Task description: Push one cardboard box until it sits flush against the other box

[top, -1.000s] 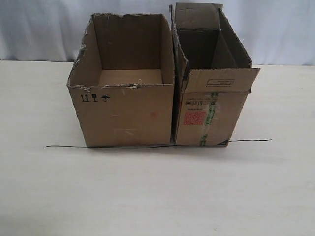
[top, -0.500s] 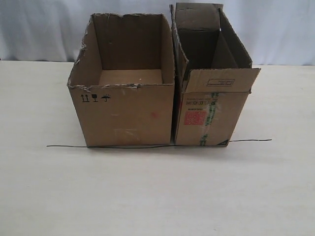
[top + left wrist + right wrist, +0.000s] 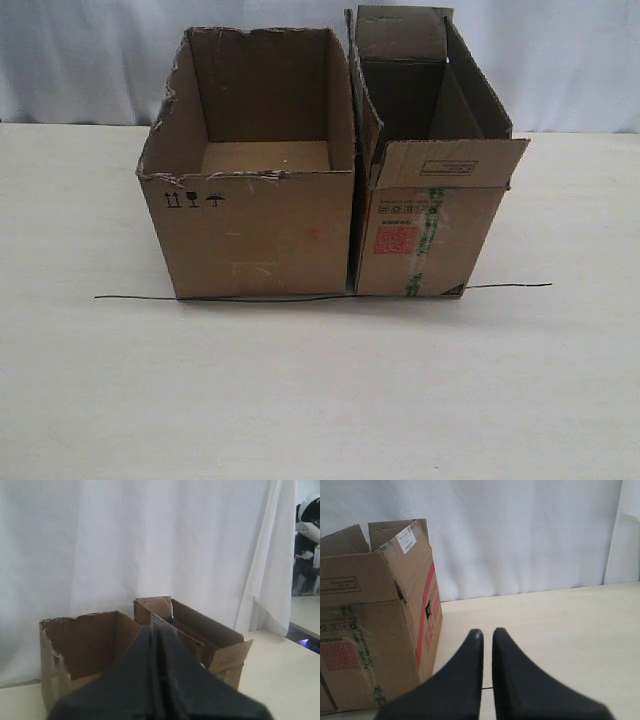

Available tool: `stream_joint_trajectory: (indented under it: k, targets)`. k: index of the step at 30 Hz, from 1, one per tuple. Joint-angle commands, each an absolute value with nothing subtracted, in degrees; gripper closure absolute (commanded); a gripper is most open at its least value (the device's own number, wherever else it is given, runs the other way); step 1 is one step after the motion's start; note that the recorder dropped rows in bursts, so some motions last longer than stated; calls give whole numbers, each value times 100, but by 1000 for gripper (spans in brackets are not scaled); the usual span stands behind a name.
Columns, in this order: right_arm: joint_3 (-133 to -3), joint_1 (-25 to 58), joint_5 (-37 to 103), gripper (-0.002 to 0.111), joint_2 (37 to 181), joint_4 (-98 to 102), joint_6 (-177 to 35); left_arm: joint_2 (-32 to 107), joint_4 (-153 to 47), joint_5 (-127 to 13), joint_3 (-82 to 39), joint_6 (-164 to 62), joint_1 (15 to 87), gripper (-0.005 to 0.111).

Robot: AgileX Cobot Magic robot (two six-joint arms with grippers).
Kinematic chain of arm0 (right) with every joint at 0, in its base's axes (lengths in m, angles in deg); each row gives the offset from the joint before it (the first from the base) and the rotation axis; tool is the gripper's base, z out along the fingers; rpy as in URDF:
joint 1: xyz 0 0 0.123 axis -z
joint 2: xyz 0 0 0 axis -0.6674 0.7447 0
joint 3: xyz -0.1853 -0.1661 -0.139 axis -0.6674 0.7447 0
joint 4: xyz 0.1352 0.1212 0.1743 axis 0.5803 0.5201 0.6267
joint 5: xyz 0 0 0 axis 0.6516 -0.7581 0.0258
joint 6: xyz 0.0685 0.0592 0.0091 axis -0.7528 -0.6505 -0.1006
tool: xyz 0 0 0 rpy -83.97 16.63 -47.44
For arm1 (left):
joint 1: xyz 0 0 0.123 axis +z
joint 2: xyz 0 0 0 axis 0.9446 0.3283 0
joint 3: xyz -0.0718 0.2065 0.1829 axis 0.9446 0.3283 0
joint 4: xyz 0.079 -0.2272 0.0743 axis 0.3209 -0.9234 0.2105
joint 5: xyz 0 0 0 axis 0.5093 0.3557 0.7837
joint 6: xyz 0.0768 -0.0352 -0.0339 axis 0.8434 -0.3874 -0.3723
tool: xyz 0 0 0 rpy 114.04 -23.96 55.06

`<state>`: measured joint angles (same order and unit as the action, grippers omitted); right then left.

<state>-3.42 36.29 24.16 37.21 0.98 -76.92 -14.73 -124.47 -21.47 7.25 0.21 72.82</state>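
Observation:
The wide, low cardboard box (image 3: 250, 235) with torn top edges stands on the table, its right side against the narrower, taller box (image 3: 425, 235) with the red label and green tape. Their fronts line up along a thin black line (image 3: 510, 286). Neither gripper shows in the exterior view. In the left wrist view my left gripper (image 3: 159, 627) is shut and empty, held back from the wide box (image 3: 85, 640) and the tall box (image 3: 210, 635). My right gripper (image 3: 487, 631) is shut with only a thin slit, empty, beside the tall box (image 3: 370, 630) and apart from it.
The pale table (image 3: 320, 400) stretches in front of and to both sides of the boxes. A white curtain (image 3: 560, 60) hangs behind them. Dark equipment (image 3: 307, 540) stands past the curtain's edge in the left wrist view.

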Motion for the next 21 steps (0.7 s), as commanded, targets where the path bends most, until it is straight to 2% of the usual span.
stream_joint_trajectory:
  k: [1, 7, 13, 21]
  targets:
    - [-316, 3640, 2396, 103, 3697, 107, -7689, -1491, -12594, -2465, 764, -35, 7249, 107]
    - [-316, 3640, 2396, 103, 3697, 107, -7689, -1509, -12597, -2544, 809, -24, 7262, 107]
    - [-316, 3640, 2396, 103, 3697, 107, -7689, -2012, -12343, -3045, 1205, -349, 7664, 107]
    - [-316, 3640, 2396, 103, 3697, 107, -7703, -2385, -6988, -3453, 2278, -6243, 7947, 107]
